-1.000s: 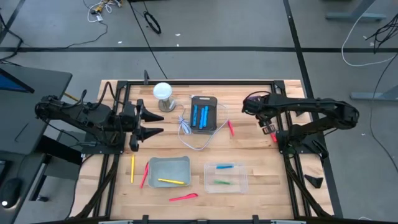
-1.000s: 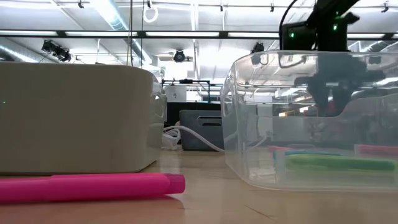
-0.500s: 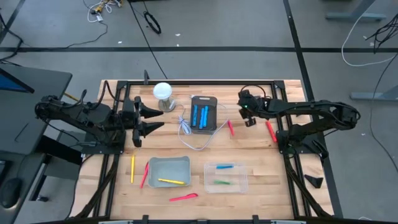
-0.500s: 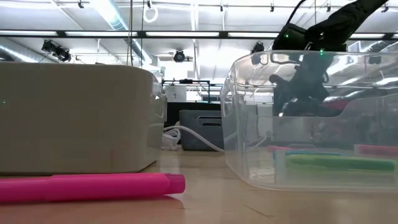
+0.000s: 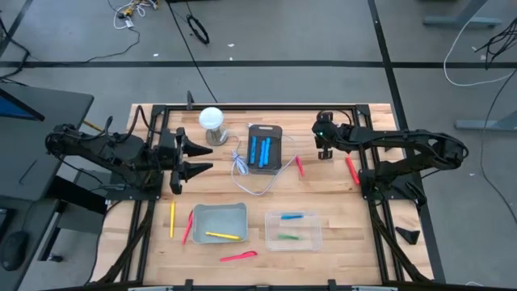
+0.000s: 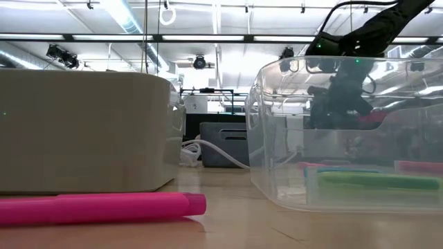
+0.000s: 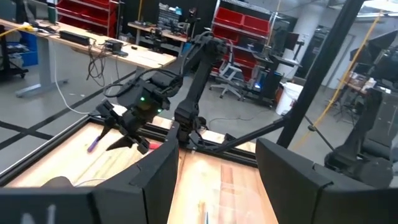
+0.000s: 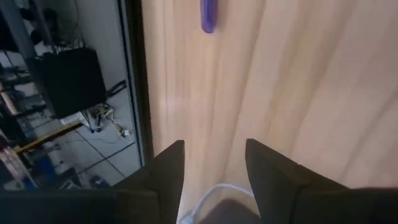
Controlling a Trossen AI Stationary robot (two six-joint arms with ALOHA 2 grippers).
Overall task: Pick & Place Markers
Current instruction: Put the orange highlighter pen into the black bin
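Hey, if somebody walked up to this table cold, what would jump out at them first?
Probably the bright pink marker lying on the wood right in front of the low camera, beside the clear bin holding a blue and a green marker. Next, the dark tray of blue markers mid-table with a white cable looped beside it. Both arms hang over the back half, left gripper open, right gripper empty.

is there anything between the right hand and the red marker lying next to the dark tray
Nothing visible. In the high view the right hand hangs with open fingers a little to the right of the red marker, and only bare table lies between them.
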